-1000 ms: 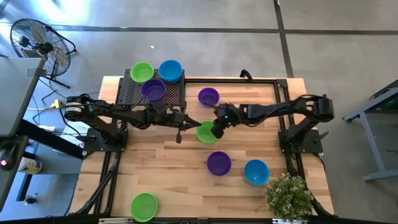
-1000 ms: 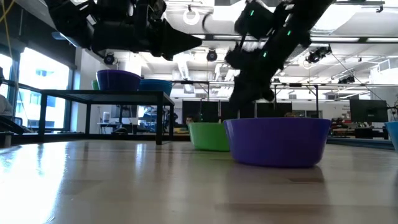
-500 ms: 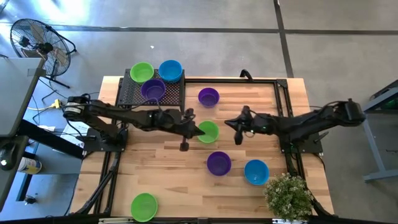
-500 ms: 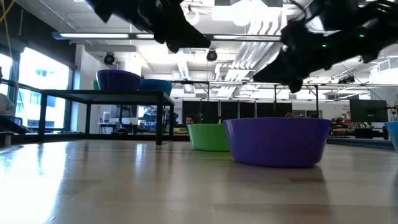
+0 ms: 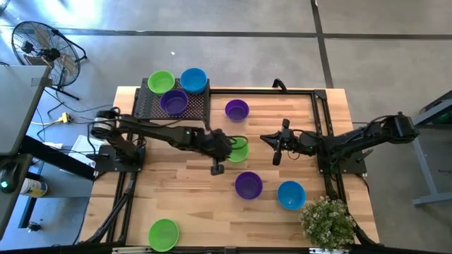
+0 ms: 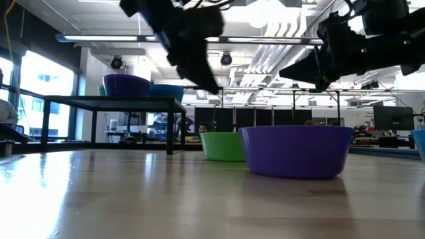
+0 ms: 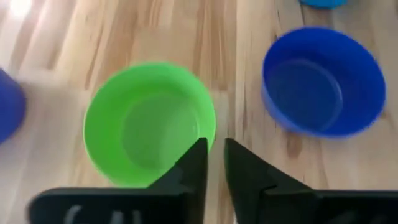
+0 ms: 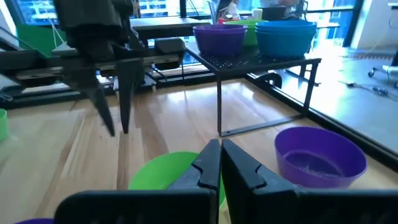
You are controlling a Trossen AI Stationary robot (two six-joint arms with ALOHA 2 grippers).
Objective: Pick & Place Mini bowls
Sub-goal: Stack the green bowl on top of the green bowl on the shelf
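Note:
A lime green mini bowl (image 5: 240,151) (image 7: 149,121) stands upright on the table's middle. My left gripper (image 5: 229,147) (image 7: 214,163) hangs above its rim, slanting down, open by a narrow gap and touching nothing; the low view shows its tips (image 6: 214,89) well above the bowl (image 6: 222,146). My right gripper (image 5: 263,138) (image 8: 221,155) is shut, level and empty, to the bowl's right. On the table also stand two purple bowls (image 5: 236,110) (image 5: 248,185), a blue one (image 5: 291,195) and a green one (image 5: 164,233).
A black mesh rack (image 5: 152,106) at the far left carries a green (image 5: 161,82), a blue (image 5: 193,80) and a purple bowl (image 5: 174,103). A potted plant (image 5: 326,220) stands at the near right corner. Bare wood lies left of the middle bowl.
My right gripper has drawn back from the green bowl toward the table's right edge and tipped up to level. My left gripper has come down, over the green bowl, and tipped to point downward. The bowl stays on the table.

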